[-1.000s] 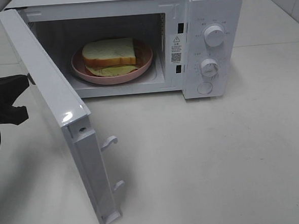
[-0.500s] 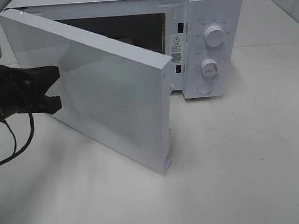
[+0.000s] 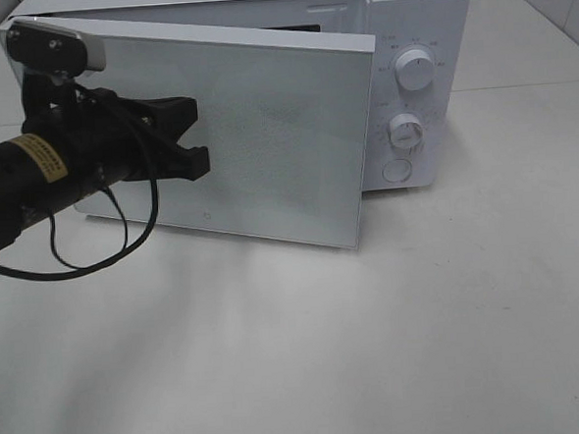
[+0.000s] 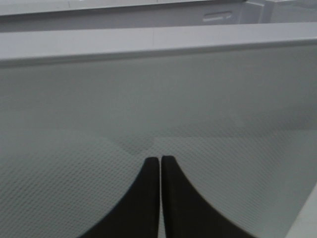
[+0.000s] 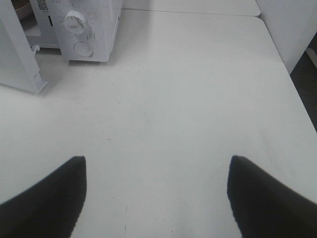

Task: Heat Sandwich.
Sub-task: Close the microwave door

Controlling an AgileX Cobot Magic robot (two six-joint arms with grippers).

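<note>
The white microwave (image 3: 414, 81) stands at the back of the table, its door (image 3: 265, 130) swung nearly closed. The sandwich is hidden behind that door. My left gripper (image 3: 198, 136) is shut and empty, with its tips pressed against the outside of the door's mesh window (image 4: 208, 148). In the left wrist view the two black fingers (image 4: 151, 171) lie together against the mesh. My right gripper (image 5: 157, 161) is open and empty, hovering over bare table well in front and to the right of the microwave (image 5: 94, 29). It is out of the exterior view.
The microwave's control panel carries two dials (image 3: 415, 70) (image 3: 404, 129) and a round button (image 3: 397, 169). The door's free edge (image 5: 29, 74) still stands out from the body. A black cable (image 3: 95, 249) hangs under the left arm. White table (image 3: 376, 349) stretches in front.
The door has swung from wide open to nearly closed, pushed by my left gripper moving right and toward the microwave. The sandwich and plate have gone out of sight behind it.
</note>
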